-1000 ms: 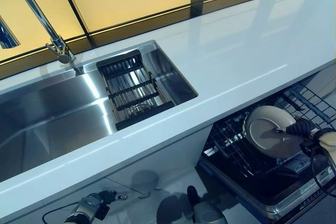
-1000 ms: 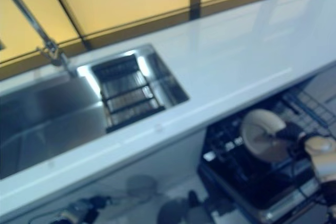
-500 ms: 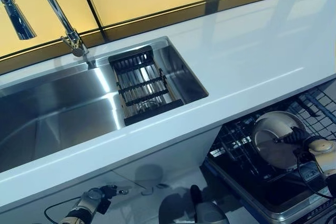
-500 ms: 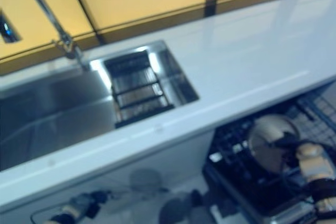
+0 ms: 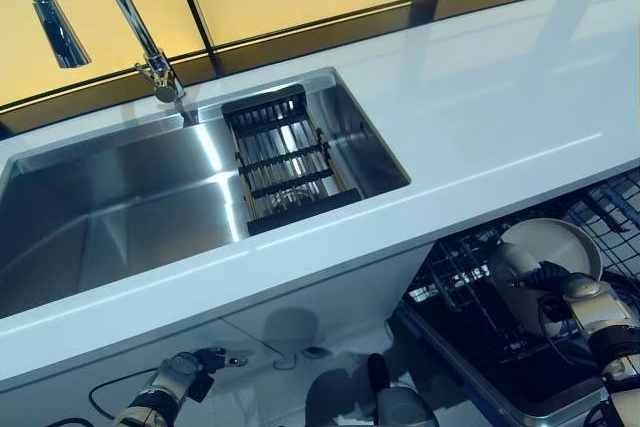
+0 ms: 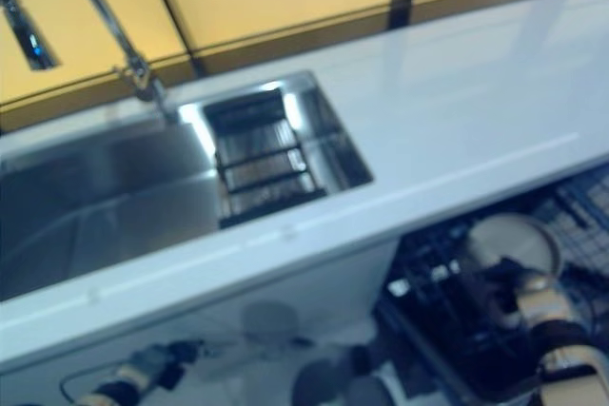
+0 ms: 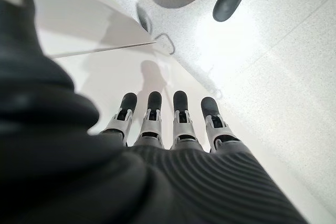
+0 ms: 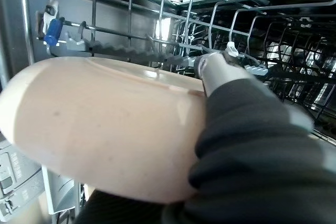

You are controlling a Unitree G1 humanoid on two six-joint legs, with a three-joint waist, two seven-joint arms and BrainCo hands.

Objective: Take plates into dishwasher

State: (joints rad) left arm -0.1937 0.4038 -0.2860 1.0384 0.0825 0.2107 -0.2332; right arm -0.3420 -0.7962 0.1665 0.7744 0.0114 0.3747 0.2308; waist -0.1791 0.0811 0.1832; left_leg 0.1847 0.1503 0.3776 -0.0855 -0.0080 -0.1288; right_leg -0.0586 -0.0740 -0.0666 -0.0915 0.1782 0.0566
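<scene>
Right hand [image 5: 578,294] pinches a cream plate [image 5: 548,247] above the dishwasher rack [image 5: 470,277], lower right; left hand [image 5: 190,365] hangs with fingers straight, lower left.

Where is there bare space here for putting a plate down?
The white countertop right of the sink is bare. The sink's open basin, left of its black drainer rack, is also free. The dishwasher rack is crowded: the right robot hand holds a plate there.
</scene>
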